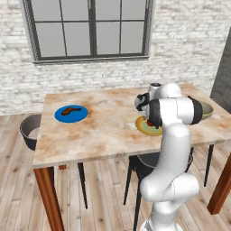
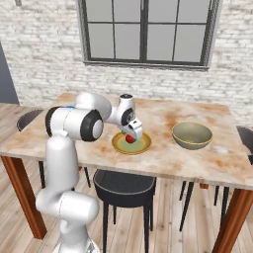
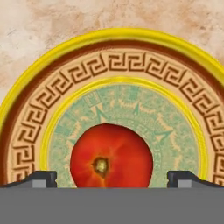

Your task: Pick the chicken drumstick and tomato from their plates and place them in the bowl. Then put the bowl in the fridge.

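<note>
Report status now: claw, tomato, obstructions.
Claw open, straddling shiny red tomato. Tomato sits on yellow-rimmed patterned plate. Nothing between fingertips and tomato.

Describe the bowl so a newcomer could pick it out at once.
Start at the marble-topped table under the window. Toward its right end in the right base view stands the bowl, beside the yellow-rimmed plate. It is deep, olive-tan and empty, whereas the plate is flat and carries the tomato.

Left and right base views look forward and down from behind the arm; both cover the table (image 1: 103, 131), yellow plate (image 2: 121, 146) and bowl (image 2: 192, 135). The hand view looks straight down, close above the tomato (image 3: 111, 155).
</note>
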